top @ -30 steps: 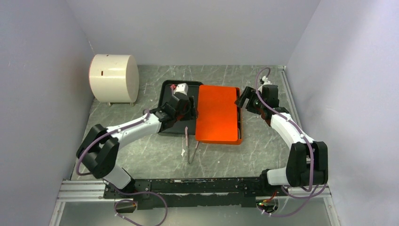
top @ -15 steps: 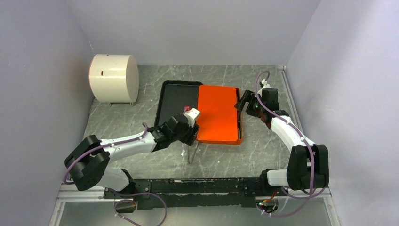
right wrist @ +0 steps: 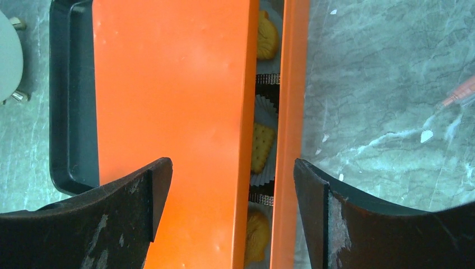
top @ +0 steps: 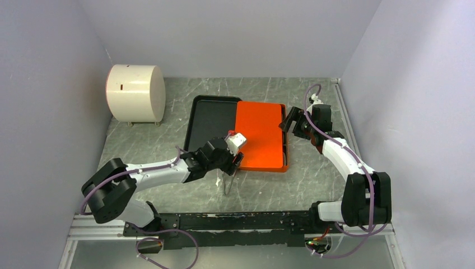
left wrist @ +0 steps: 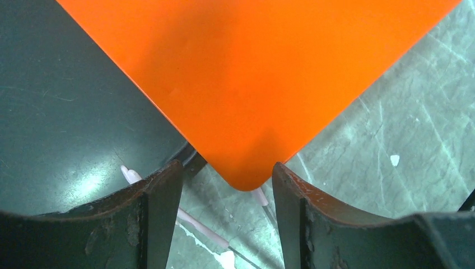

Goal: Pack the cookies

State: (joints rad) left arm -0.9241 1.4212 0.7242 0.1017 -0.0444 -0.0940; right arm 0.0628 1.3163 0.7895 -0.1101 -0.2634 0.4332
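Observation:
An orange lid [top: 259, 134] lies on an orange box, shifted left so a narrow gap stays open along the box's right rim [right wrist: 288, 140]. Through the gap I see golden-yellow cookies in white paper cups: a square one [right wrist: 260, 147], one above it [right wrist: 267, 36] and one below [right wrist: 256, 235]. Other cookies are hidden. My left gripper [top: 238, 159] is open and empty, with the lid's near-left corner [left wrist: 246, 73] between its fingers [left wrist: 227, 174]. My right gripper [top: 288, 120] is open and empty above the box's right side, straddling the gap [right wrist: 231, 165].
A black tray [top: 210, 120] lies against the box's left side and partly under the lid [left wrist: 61, 112]. White-tipped metal tongs [top: 227, 179] lie on the table in front of it. A white cylinder [top: 134, 92] stands at the back left. Walls close in on both sides.
My left arm has pulled back from over the black tray to the lid's near-left corner. The lid has not moved. The right gripper has hardly moved.

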